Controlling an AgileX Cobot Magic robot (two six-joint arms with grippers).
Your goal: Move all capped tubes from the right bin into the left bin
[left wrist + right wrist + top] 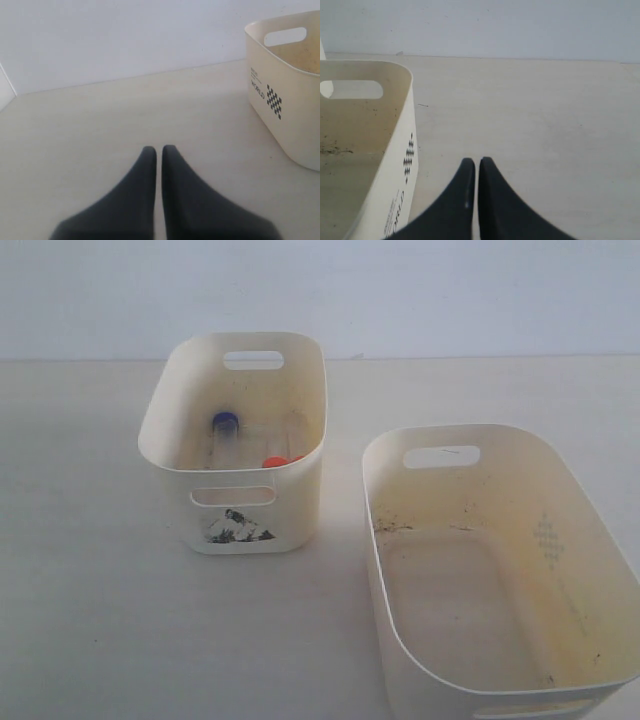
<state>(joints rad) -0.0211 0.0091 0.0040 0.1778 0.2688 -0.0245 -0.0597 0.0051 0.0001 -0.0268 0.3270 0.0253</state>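
The left bin [258,525], small with torn sticker remains on its front, holds a clear tube with a blue cap [225,422] and, just behind its front wall, two orange-red caps. No tubes lie in the larger right bin [395,570], only dirt specks on its floor. Neither gripper shows in the exterior view. My left gripper [159,149] is shut on nothing above the bare table, left of the left bin [292,115]. Also shut on nothing, my right gripper [474,161] hovers just outside the right bin [400,165].
A pale wall [400,290] closes the table's far side. Bare cream tabletop [110,620] lies left of and in front of the small bin, and a narrow gap [342,510] separates the two bins.
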